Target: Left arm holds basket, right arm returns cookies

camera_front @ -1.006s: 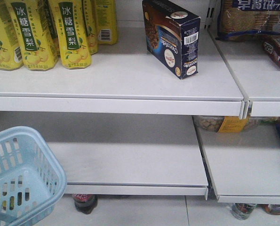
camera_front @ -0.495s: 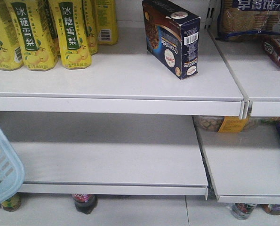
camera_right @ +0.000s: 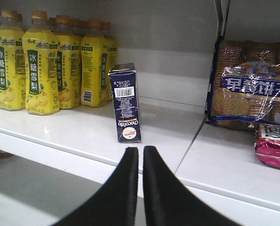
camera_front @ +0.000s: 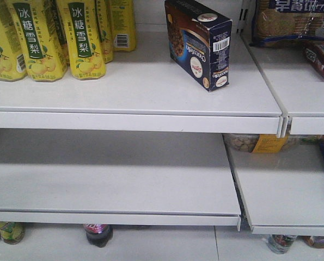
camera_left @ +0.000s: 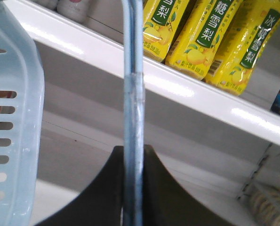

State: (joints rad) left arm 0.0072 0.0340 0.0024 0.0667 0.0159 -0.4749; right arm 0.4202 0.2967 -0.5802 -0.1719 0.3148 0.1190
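The cookies (camera_front: 199,42), a dark navy box, stand on the upper white shelf (camera_front: 134,81); the right wrist view shows the box (camera_right: 125,103) upright with its barcode end facing me. My right gripper (camera_right: 140,150) is shut and empty, in front of the shelf edge, short of the box. My left gripper (camera_left: 134,153) is shut on a handle (camera_left: 133,94) of the light blue basket (camera_left: 12,122), whose slotted wall fills the left of that view. In the front view neither the basket nor the arms show.
Yellow drink bottles (camera_front: 53,38) line the upper shelf left of the cookies. Biscuit packs (camera_right: 248,89) and a pink pack (camera_right: 274,146) lie on the adjoining right shelf. A lower white shelf (camera_front: 118,179) and bottles on the floor (camera_front: 98,235) sit below.
The basket has moved left and out of the front view, where it filled the lower left corner a second ago. The cookies have not moved.
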